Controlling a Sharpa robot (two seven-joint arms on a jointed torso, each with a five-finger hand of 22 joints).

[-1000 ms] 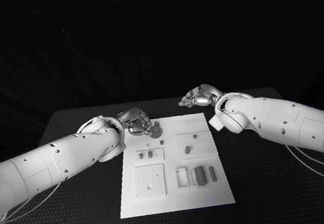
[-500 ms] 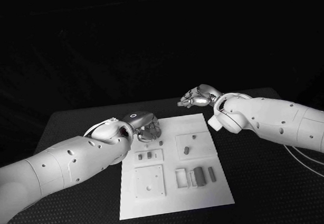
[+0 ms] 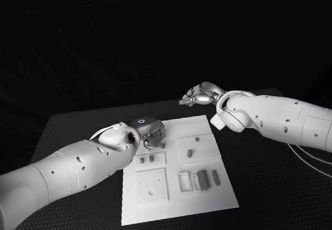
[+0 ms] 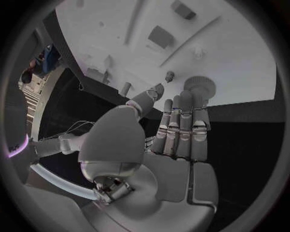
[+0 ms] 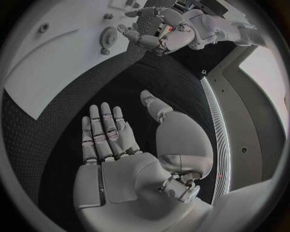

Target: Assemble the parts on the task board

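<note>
Lying lengthwise mid-table, the task board (image 3: 176,171) carries its small parts (image 3: 203,179), most seated in recessed panels; the left hand (image 3: 151,132) hovers over the board's far left corner, fingers part curled and together, holding nothing; the right hand (image 3: 199,97) hangs beyond the far edge, flat and empty.

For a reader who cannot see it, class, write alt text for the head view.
Two white robot arms reach over a white task board on a black table. The left hand hovers over the board's far left corner, holding nothing visible; the right hand is open beyond the board's far right corner. Small grey parts lie in the board's recesses.
</note>
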